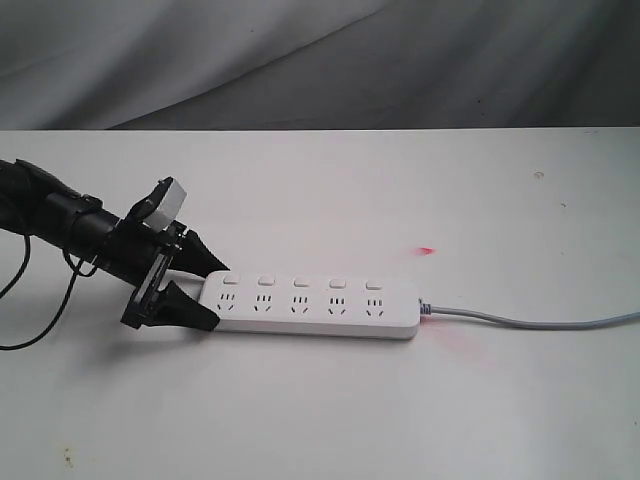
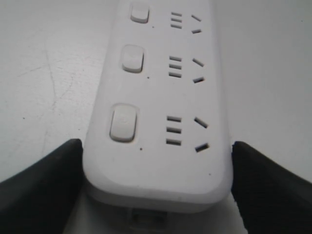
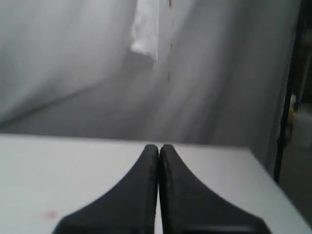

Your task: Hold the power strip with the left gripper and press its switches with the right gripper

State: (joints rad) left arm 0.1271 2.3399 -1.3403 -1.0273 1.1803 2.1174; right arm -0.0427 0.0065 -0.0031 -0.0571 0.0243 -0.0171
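at lower left of the outside view the left gripper (image 1: 218,295) clamps one end of the power strip (image 1: 320,308) lying across lower centre, steadying its upturned switches (image 1: 300,283) for the right gripper (image 3: 159,148), pinched shut and empty.

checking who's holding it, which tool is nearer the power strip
Left. The left tool straddles one end of the power strip, touching both sides; the right tool, shut, has no strip in its view.
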